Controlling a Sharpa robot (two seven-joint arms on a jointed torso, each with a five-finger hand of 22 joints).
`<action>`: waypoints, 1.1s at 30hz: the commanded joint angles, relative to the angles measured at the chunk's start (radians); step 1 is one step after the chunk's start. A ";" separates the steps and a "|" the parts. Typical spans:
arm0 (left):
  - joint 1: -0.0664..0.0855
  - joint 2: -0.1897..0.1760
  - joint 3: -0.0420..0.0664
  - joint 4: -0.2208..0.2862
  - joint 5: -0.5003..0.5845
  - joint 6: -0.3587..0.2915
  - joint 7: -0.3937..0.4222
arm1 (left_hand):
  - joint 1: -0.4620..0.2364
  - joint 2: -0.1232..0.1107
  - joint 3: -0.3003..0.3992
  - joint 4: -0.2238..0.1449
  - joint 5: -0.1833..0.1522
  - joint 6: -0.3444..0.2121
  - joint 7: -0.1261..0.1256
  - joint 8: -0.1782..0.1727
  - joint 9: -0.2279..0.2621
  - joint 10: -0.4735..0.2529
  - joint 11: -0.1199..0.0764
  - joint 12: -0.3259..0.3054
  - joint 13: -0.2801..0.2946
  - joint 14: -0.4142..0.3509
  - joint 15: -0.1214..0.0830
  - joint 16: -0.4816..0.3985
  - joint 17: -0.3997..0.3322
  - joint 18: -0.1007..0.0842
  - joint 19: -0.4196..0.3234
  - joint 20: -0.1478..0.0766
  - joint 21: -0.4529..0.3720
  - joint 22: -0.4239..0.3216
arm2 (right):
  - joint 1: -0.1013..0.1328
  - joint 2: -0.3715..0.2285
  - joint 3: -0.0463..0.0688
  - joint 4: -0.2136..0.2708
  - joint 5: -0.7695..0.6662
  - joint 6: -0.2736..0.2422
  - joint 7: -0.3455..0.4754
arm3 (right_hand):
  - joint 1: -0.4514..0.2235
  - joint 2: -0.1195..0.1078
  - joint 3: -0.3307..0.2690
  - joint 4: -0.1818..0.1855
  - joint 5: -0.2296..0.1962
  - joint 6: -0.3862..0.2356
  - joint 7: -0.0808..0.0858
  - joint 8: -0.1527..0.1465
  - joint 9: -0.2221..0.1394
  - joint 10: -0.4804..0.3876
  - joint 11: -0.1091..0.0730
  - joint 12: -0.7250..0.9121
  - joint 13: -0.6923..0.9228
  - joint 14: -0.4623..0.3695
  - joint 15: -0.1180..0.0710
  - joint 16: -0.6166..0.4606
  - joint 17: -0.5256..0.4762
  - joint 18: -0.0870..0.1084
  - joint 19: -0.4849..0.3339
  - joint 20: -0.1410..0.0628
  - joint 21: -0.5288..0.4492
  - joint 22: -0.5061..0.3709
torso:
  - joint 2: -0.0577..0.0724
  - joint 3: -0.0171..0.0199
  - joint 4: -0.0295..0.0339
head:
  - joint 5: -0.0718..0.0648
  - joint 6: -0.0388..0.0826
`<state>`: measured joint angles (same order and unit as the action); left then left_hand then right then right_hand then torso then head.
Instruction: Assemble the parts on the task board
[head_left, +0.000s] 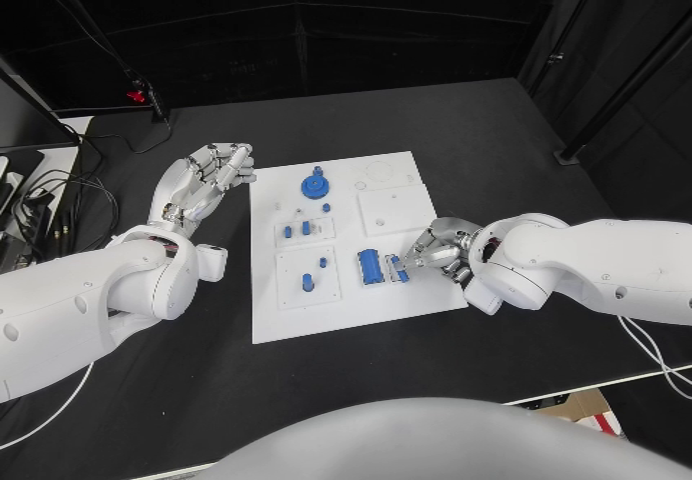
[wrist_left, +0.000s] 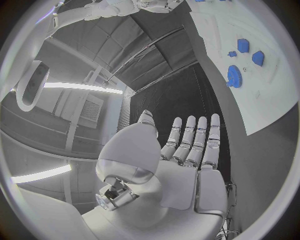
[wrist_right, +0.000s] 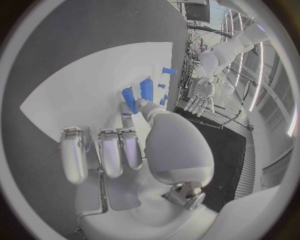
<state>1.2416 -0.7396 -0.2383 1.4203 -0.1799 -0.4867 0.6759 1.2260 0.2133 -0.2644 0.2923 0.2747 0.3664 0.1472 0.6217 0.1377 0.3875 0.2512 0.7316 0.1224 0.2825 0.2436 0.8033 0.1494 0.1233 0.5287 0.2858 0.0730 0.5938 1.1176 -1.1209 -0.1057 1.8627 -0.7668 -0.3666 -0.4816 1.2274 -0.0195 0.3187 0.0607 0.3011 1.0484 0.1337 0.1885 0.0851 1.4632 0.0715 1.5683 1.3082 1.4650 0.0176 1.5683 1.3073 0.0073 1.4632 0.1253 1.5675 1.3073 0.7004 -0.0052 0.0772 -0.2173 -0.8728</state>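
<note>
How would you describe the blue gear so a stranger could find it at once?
Find the white task board on the black table, then its far end near the left hand. The blue gear lies there: round and toothed, wider than the other small blue parts.

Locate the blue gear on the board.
In the head view the blue gear stands near the far edge of the board, left of centre, close to the raised left hand.

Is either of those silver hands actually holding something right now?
The left hand is open beside the task board, holding nothing. The right hand has fingertips at a blue part; whether it grips it cannot be told.
</note>
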 joint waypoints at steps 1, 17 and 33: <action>0.001 0.000 0.001 0.002 0.000 0.007 0.006 | 0.007 0.001 -0.005 -0.002 0.005 -0.008 0.144 0.004 -0.001 -0.006 0.000 0.003 -0.001 -0.005 0.000 0.003 -0.001 -0.017 -0.004 0.003 0.002 -0.001 | 0.001 0.002 0.000 0.003 -0.042 0.010 -0.008 | -0.007 0.012 -0.015 0.006 -0.024 0.012 0.000 -0.009 -0.001 0.108 -0.003 0.003 0.263 0.106 -0.002 0.002 0.263 -0.007 0.108 0.001 0.003 0.263 | 0.001 0.0000 -0.0008 | 0.000 0.000; 0.001 0.001 0.001 0.001 0.000 0.009 0.005 | 0.009 0.002 -0.004 -0.002 0.009 -0.009 0.144 0.005 -0.003 -0.005 0.000 0.005 -0.003 -0.005 0.000 0.005 -0.004 -0.016 -0.004 0.003 0.002 -0.001 | 0.001 0.016 0.000 -0.005 -0.049 0.013 -0.004 | -0.006 0.018 -0.045 0.030 -0.093 0.018 -0.001 -0.025 -0.004 0.108 -0.004 0.003 0.263 0.106 -0.003 0.002 0.263 -0.007 0.108 -0.001 0.003 0.263 | 0.000 -0.0003 0.0001 | 0.002 0.000; 0.001 0.001 0.001 0.001 0.000 0.009 0.003 | 0.014 0.007 -0.002 -0.002 0.019 -0.010 0.144 0.007 -0.007 -0.006 0.000 0.010 -0.008 -0.005 0.000 0.009 -0.010 -0.016 -0.005 0.003 0.003 -0.003 | 0.001 0.022 0.000 -0.011 -0.076 0.042 -0.024 | -0.039 -0.035 -0.154 0.079 -0.157 -0.007 0.005 -0.052 -0.008 0.108 0.002 0.003 0.263 0.106 -0.001 0.002 0.263 -0.007 0.108 0.000 0.003 0.263 | 0.000 -0.0001 -0.0003 | 0.006 0.000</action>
<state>1.2416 -0.7393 -0.2383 1.4201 -0.1799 -0.4858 0.6732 1.2313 0.2186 -0.2644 0.2923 0.2885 0.3628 0.1507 0.6257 0.1320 0.3875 0.2512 0.7357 0.1147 0.2828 0.2439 0.8072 0.1403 0.1233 0.5287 0.2858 0.0730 0.5928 1.1185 -1.1011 -0.1047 1.8492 -0.8283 -0.3500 -0.4996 1.1872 -0.0465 0.1704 0.1369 0.1487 1.0469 0.1376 0.1405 0.0780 1.4632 0.0715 1.5683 1.3082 1.4651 0.0176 1.5683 1.3073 0.0073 1.4632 0.1253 1.5675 1.3073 0.7000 -0.0053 0.0768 -0.2119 -0.8728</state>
